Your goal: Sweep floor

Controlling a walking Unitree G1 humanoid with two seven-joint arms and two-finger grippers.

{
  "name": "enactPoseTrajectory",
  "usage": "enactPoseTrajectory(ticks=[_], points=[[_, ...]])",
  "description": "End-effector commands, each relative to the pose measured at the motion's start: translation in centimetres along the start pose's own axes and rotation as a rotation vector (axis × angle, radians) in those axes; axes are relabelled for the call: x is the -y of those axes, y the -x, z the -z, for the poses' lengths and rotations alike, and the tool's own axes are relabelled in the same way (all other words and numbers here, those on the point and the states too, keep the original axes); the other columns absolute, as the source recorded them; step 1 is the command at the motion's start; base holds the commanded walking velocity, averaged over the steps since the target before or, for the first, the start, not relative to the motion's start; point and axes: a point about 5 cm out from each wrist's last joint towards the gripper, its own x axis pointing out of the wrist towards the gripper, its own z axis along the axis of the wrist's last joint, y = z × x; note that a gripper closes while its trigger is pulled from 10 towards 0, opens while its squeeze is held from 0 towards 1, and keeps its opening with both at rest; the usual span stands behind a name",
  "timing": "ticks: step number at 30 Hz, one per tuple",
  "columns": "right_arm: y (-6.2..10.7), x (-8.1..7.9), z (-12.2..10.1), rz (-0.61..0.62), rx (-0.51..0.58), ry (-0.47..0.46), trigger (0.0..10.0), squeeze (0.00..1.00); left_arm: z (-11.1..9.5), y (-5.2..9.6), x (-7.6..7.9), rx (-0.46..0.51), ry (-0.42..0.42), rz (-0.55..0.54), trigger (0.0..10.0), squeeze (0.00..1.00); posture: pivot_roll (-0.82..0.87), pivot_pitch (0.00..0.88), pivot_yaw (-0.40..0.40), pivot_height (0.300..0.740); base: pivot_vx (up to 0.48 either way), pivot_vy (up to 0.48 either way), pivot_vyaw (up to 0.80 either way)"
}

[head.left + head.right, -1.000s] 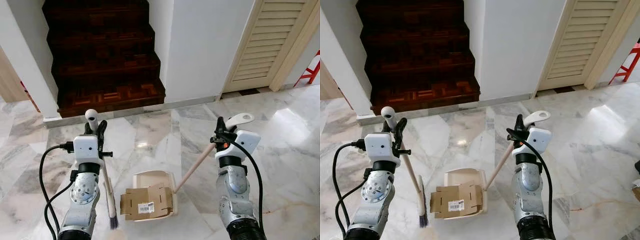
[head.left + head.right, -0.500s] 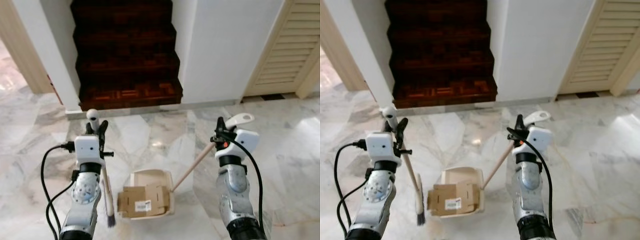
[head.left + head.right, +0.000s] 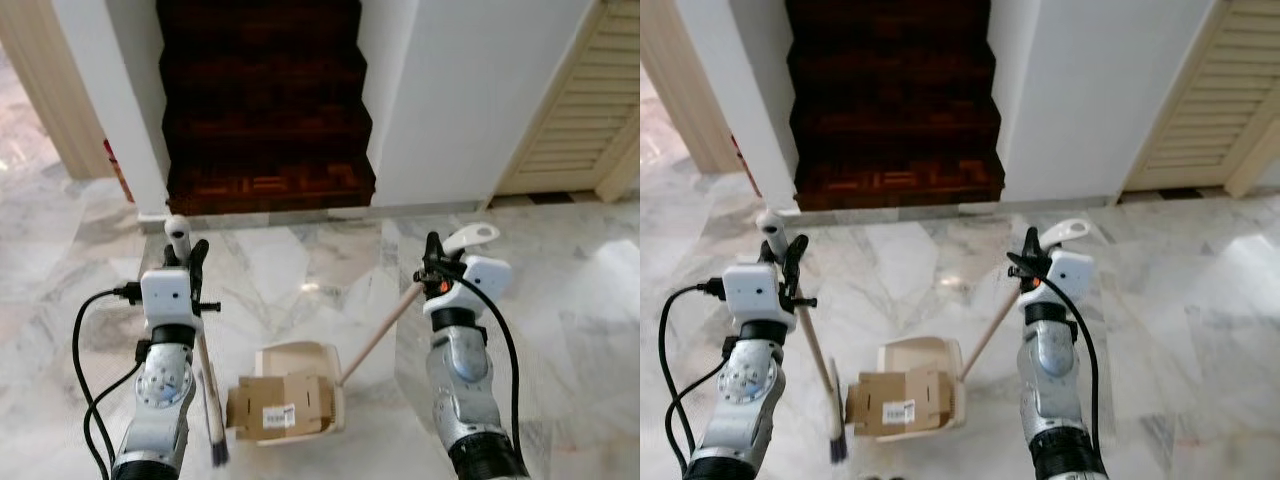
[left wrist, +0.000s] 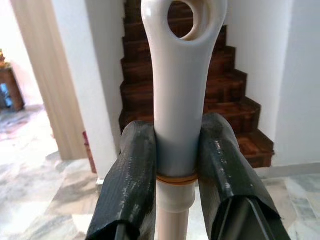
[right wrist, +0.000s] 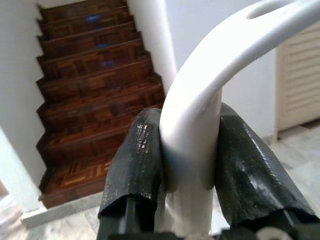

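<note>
My left gripper [image 3: 185, 255] is shut on the white top of a broom handle [image 4: 176, 125]; the broom [image 3: 212, 425] hangs down with its dark bristles at the marble floor. My right gripper [image 3: 434, 262] is shut on the curved white grip of a dustpan handle [image 5: 192, 130]. Its wooden shaft [image 3: 378, 335] slants down to a cream dustpan [image 3: 295, 358] on the floor between my arms. A flattened cardboard box [image 3: 280, 405] with a white label lies in the dustpan, just right of the bristles.
A dark wooden staircase [image 3: 262, 100] rises straight ahead between white walls. A louvred cream door [image 3: 585, 110] stands at the right. A beige door frame [image 3: 45, 90] and a red object [image 3: 117, 170] are at the left. Marble floor [image 3: 560, 330] spreads all around.
The camera has shifted, so the stairs now sit further right and the louvred door nearer the edge. Both grippers keep their hold; broom, dustpan and cardboard stay the same relative to my arms.
</note>
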Motion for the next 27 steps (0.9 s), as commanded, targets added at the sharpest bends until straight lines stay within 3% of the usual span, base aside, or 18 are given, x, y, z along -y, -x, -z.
enactPoseTrajectory(ticks=[1,4,10,22,27], points=[[-0.27,0.59,-0.42,0.023,0.012,-0.011,10.0,0.0,-0.89,-0.32,0.23,0.04,0.004,0.002,10.0,0.0,-0.01,0.049,-0.038,0.74,0.0,0.266,0.0],[-0.28,0.64,-0.34,0.027,0.003,-0.016,10.0,0.0,-0.89,-0.32,0.22,0.04,0.004,0.001,10.0,0.0,-0.01,0.051,-0.037,0.74,0.0,0.265,0.0],[-0.31,0.6,-0.26,0.023,-0.004,-0.018,10.0,0.0,-0.87,-0.36,0.17,0.038,0.004,0.0,10.0,0.0,-0.01,0.056,-0.04,0.74,0.0,0.265,-0.7],[-0.27,0.54,-0.23,0.021,-0.009,-0.023,10.0,0.0,-0.85,-0.35,0.09,0.033,0.01,-0.007,10.0,0.0,-0.02,0.06,-0.042,0.74,0.0,0.265,0.0],[-0.27,0.66,-0.21,0.024,-0.012,-0.028,10.0,0.0,-0.81,-0.32,0.16,0.031,0.013,-0.008,10.0,0.0,-0.02,0.054,-0.045,0.74,0.0,0.305,-0.74]])
